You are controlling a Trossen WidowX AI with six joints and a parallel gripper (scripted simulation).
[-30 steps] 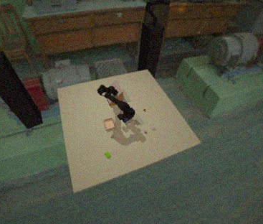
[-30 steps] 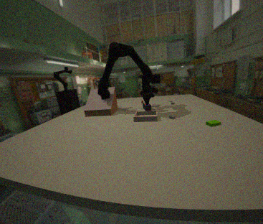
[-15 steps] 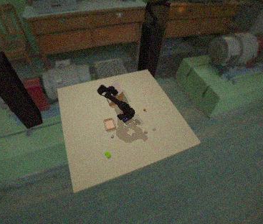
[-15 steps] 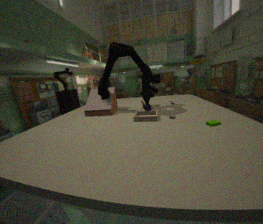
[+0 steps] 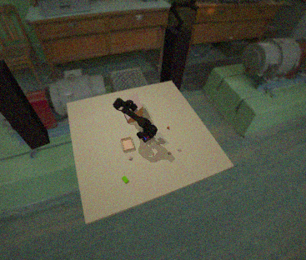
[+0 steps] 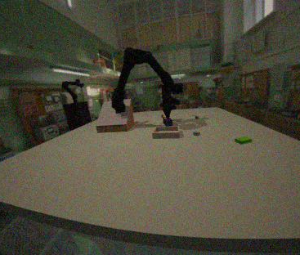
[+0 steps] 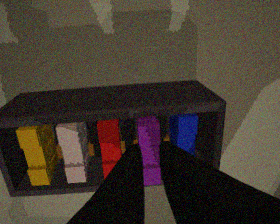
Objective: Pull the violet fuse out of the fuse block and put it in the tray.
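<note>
The dark fuse block point(image 7: 116, 102) holds, from left to right in the wrist view, a yellow fuse point(image 7: 33, 155), a white fuse point(image 7: 72, 150), a red fuse point(image 7: 108, 137), the violet fuse point(image 7: 149, 129) and a blue fuse point(image 7: 185, 131). The violet fuse still stands in its slot. My gripper point(image 7: 149, 152) point(image 6: 167, 117) is shut on the violet fuse, one finger on each side. The fingers hide parts of the red and blue fuses. In the top view the arm hides the fingertips. The empty tray point(image 5: 129, 151) point(image 6: 166, 136) stands apart from the block, close by.
A bright green block point(image 5: 125, 179) point(image 6: 243, 140) lies beyond the tray. A small grey piece point(image 5: 131, 158) point(image 6: 196, 133) lies near the tray. A small reddish piece point(image 5: 168, 127) lies on the other side of the arm. A box with a sloped top point(image 6: 116, 127) stands by the arm's base.
</note>
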